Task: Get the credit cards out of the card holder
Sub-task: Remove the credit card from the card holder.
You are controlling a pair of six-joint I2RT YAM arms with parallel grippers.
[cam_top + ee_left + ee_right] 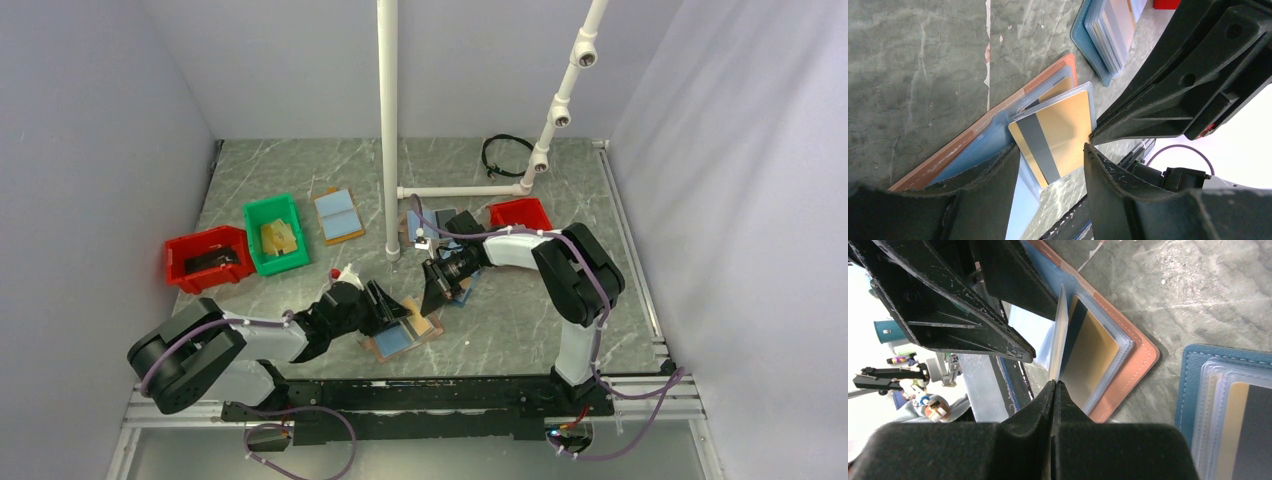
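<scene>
While closed right fingers (1028, 415) pinch a sleeve (1060, 330) of the card holder (1143, 360), open left fingers (993, 180) flank it.

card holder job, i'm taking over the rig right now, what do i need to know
Left tool: open, fingers either side of the gold card; no firm grip visible.
Right tool: shut on the clear sleeve, holding it up off the card holder.
The card holder lies open, flat, between the two tools.
Done: sleeve lifted.
To do: the gold card is still in the holder; draw it out, then check the other sleeves for cards.
</scene>
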